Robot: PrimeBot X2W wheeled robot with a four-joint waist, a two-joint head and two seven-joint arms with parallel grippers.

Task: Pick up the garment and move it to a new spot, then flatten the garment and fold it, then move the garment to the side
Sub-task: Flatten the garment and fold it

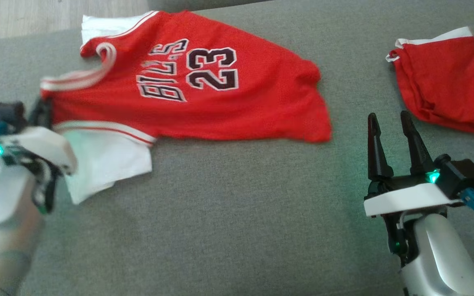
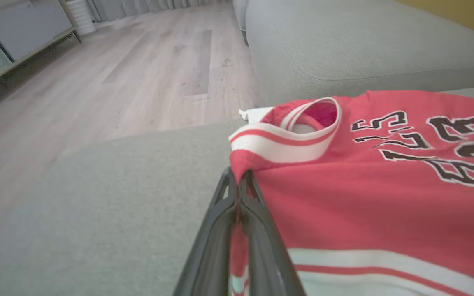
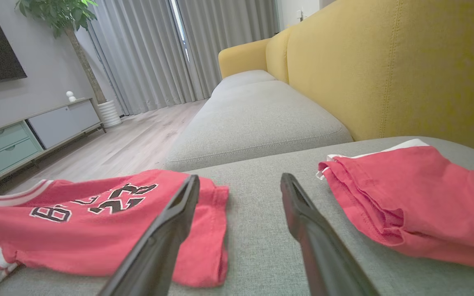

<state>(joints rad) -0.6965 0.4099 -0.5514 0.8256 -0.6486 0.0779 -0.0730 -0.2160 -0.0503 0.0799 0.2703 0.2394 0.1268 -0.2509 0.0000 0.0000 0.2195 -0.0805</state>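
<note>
The garment is a red basketball jersey with white trim and "23" in black. It lies spread on the grey sofa cushion, with white fabric showing beneath its near left part. My left gripper is at the jersey's left edge. In the left wrist view the left gripper is shut on a pinch of the garment just below the striped collar band. My right gripper hovers open over bare cushion, right of the jersey's hem. The right gripper holds nothing, with the garment to its left.
Red shorts lie bunched at the far right of the cushion, just right of the right gripper, seen as red shorts. A yellow backrest rises behind. Wooden floor lies beyond the cushion's edge by the jersey's collar.
</note>
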